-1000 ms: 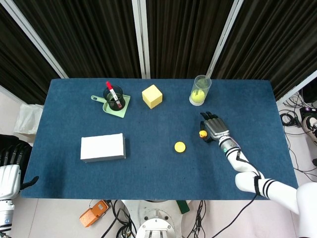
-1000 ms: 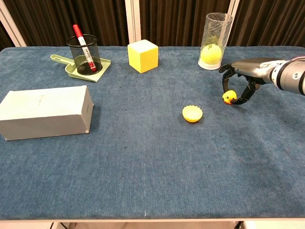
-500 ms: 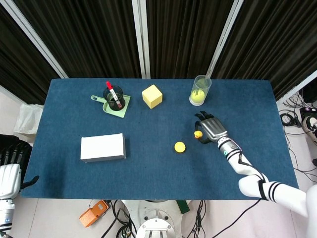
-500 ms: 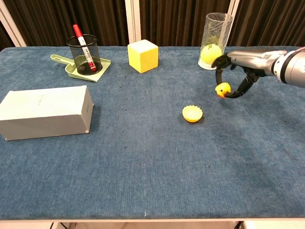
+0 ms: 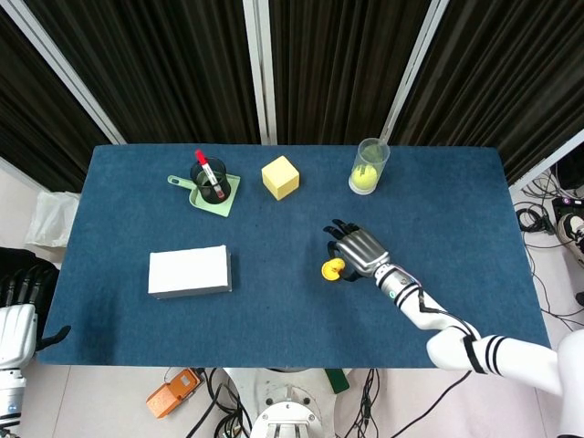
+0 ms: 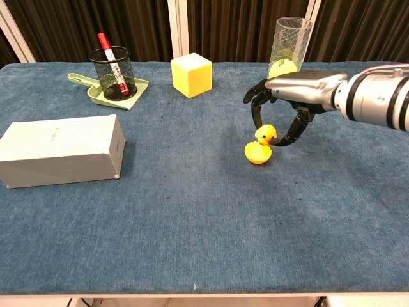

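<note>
The right hand [image 6: 279, 109] hangs palm-down near the middle of the blue table [image 6: 192, 217], pinching a small yellow duck [image 6: 265, 135] between its fingertips. The duck sits directly above a little orange cup [image 6: 257, 153]; in the chest view the two overlap, so whether they touch cannot be told. From the head view most of the duck shows at the right hand's 8 o'clock side, with duck and cup merged into one blob.

At 12 o'clock from the hand stands a clear tube [image 6: 291, 45] with a tennis ball [image 6: 282, 68] in its bottom; the hand's back hides the tube's base in the chest view. A yellow cube [image 6: 192, 75] lies toward 10 o'clock. Farther that way a black mesh cup [image 6: 112, 73] with a red marker [image 6: 108, 53] stands on a green scoop [image 6: 102, 94]. A white box [image 6: 61, 150] lies at 9 o'clock, well apart.

The left hand [image 5: 16, 319] shows only at the head view's lower left edge, off the table; its fingers are partly cut off but it is open and empty.
</note>
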Controlling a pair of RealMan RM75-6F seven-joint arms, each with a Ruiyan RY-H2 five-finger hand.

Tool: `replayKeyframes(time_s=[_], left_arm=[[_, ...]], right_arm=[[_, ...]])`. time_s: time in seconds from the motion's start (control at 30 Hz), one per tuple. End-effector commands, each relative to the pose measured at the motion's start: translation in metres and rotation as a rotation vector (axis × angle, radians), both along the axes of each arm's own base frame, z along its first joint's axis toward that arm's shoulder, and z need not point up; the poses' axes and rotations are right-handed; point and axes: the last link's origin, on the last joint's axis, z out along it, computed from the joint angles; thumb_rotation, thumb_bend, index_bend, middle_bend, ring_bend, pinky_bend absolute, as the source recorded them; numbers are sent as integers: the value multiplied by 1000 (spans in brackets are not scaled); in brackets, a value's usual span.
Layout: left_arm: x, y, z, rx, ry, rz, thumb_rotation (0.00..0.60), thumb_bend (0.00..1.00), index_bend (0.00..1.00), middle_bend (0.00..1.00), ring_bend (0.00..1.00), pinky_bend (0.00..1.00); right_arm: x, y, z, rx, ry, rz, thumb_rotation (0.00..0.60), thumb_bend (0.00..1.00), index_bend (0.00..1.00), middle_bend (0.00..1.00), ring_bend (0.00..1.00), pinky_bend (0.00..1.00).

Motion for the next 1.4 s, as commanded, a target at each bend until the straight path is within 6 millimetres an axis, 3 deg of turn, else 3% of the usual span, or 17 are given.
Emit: replayKeyframes(time_s=[0.03,0.3,0.4,0.53,0.7,0.87,1.0,1.2,1.4], left_arm=[[-1,0,-1,0,-3,3,600,67,119,54,26,7],[-2,0,-1,-1,-3,4,600,67,119,54,26,5],[-3,-1,-1,2,-3,6,600,67,119,54,26,3],[-4,-2,-1,3,-4,7,600,67,119,54,26,0],[-4,-2,-1,5,-5,6,600,67,119,54,26,0],[-2,0,1,8,-2,-5,600,67,119,54,26,0],[-1,2,2,9,-2,-14,600,67,119,53,26,0],[3,8,1,9,-5,-36,600,67,119,54,26,0],[7,12,0,10,-6,-53,600,67,119,54,26,0]], right_arm=[[1,0,-4,6,11,-1,600,487,594,182,99,232],[3,3,-8,22,25,2,600,487,511,182,99,233],[3,4,-10,26,34,9,600,487,442,181,92,233],[2,7,-9,37,45,17,600,487,260,173,63,204],[1,9,2,14,16,12,600,487,144,153,52,195],[-12,9,44,-101,-52,-21,600,487,130,150,52,195],[-42,19,91,-257,-44,-43,600,486,97,137,46,194],[-100,69,153,-471,-45,-142,600,487,1,60,0,134],[-140,127,181,-604,-120,-238,600,462,0,13,0,55]])
